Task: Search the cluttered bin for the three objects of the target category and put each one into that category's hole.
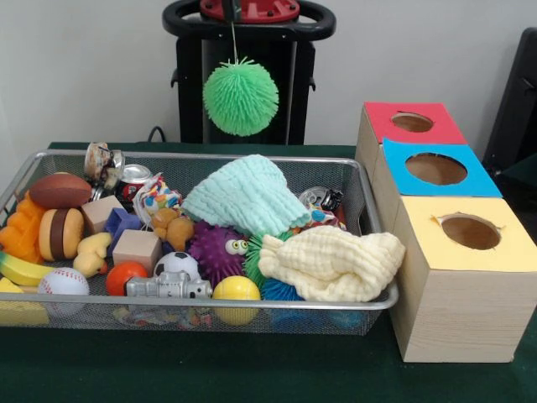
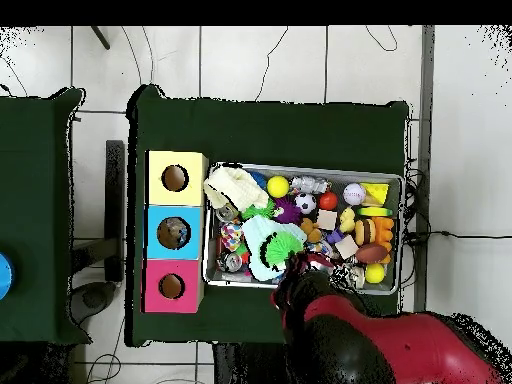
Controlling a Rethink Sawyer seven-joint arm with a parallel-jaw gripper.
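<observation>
A green spiky ball hangs in the air above the back of the wire bin, dangling by one thin strand from my gripper at the top edge. The gripper is shut on that strand. In the overhead view the green spiky ball sits over the mint cloth near the bin's edge closest to the arm. In the bin lie a purple spiky ball with eyes and a blue spiky ball, partly under a yellow cloth. To the right stand three boxes with a red hole, blue hole and yellow hole.
The bin is crowded: a mint cloth, football, baseball, soccer ball, yellow ball, wooden blocks, cans and a banana. The boxes stand close against the bin's right side.
</observation>
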